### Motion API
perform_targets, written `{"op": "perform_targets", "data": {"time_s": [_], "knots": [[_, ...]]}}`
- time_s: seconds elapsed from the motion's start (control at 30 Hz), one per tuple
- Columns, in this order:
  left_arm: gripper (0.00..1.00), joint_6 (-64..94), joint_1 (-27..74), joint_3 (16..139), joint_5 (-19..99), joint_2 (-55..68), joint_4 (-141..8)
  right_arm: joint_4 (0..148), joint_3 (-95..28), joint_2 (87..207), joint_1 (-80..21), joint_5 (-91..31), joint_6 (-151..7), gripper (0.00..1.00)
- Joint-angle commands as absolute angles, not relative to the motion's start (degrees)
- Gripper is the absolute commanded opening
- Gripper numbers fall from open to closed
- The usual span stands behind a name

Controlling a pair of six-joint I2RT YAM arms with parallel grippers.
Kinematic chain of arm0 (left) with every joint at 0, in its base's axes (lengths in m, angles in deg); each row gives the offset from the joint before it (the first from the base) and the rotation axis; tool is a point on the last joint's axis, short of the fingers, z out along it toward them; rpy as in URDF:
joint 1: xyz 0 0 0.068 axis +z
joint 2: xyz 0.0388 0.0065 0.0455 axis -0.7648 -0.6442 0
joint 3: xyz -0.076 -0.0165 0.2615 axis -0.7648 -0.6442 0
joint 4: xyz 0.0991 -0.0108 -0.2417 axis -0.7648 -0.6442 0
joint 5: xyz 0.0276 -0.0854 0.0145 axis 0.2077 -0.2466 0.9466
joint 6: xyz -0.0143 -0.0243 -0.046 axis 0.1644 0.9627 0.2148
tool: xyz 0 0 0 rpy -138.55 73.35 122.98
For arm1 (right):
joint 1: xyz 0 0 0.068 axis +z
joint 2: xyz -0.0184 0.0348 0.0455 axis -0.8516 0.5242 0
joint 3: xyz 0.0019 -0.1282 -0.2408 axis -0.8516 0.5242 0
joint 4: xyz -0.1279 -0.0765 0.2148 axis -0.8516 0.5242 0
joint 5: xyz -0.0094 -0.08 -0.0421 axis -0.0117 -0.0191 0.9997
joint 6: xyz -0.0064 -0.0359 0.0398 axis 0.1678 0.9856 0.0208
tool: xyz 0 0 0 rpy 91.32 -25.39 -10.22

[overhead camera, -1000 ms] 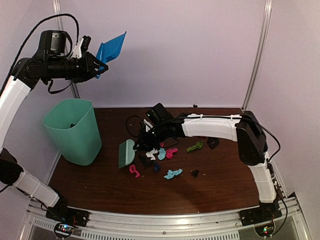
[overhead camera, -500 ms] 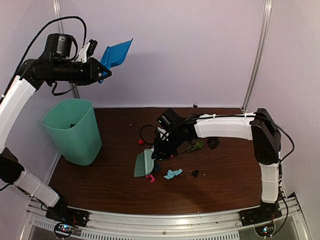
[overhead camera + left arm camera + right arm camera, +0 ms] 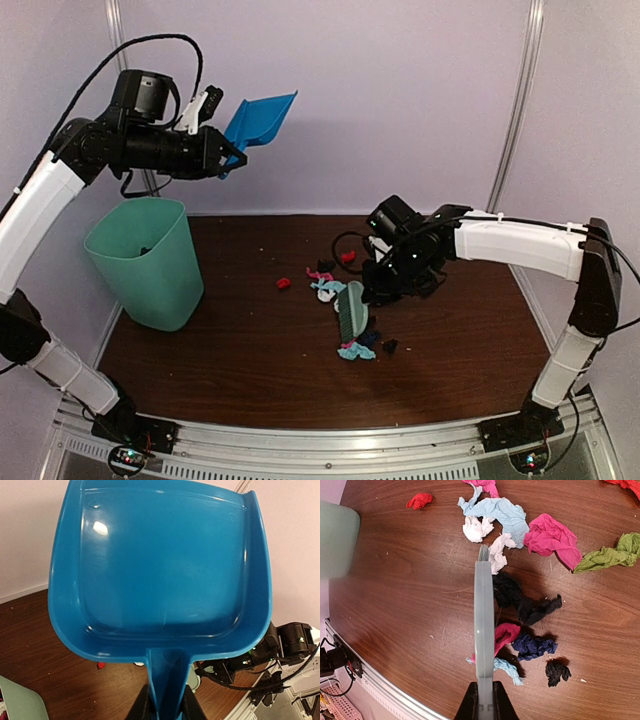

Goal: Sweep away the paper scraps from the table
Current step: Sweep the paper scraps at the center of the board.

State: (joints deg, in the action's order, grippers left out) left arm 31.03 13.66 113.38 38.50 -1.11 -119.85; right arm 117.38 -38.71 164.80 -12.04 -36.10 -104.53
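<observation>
Gathering step: the right gripper (image 3: 483, 696), clamped on the brush (image 3: 483, 615), holds it amid the paper scraps (image 3: 550, 532) on the table (image 3: 405, 580) right of the bin (image 3: 145, 265). The left gripper (image 3: 166, 707) clamps the dustpan (image 3: 160, 570) in the air to the right of the bin; lowering it likely comes next.

Scraps (image 3: 504, 634) partly hidden behind brush (image 3: 483, 610); bin (image 3: 337, 540) blurred.

Lab test booth — metal-framed table (image 3: 230, 350), bare lilac walls (image 3: 400, 100).
</observation>
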Motion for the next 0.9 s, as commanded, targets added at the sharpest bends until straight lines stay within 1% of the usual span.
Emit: {"op": "perform_targets", "data": {"time_s": [0.0,0.17,0.3,0.63,0.87], "knots": [[0.00,29.4,10.3,113.6,43.4,-1.5,-119.1,120.1,-40.2,160.8,-12.1,-36.7,-102.0,0.00],[0.00,26.5,4.6,114.0,50.6,-2.2,-121.7,120.1,-40.7,157.7,-12.2,-38.3,-102.0,0.00],[0.00,24.7,-0.6,111.6,53.8,-2.1,-123.8,122.1,-38.9,154.1,-13.2,-35.6,-101.7,0.00],[0.00,25.5,-7.4,98.9,53.2,-1.1,-126.1,125.1,-28.9,140.9,-19.6,-29.8,-97.2,0.00],[0.00,24.1,-10.7,91.0,50.9,-4.7,-132.4,127.3,-25.7,137.8,-20.3,-25.2,-94.7,0.00]]}}
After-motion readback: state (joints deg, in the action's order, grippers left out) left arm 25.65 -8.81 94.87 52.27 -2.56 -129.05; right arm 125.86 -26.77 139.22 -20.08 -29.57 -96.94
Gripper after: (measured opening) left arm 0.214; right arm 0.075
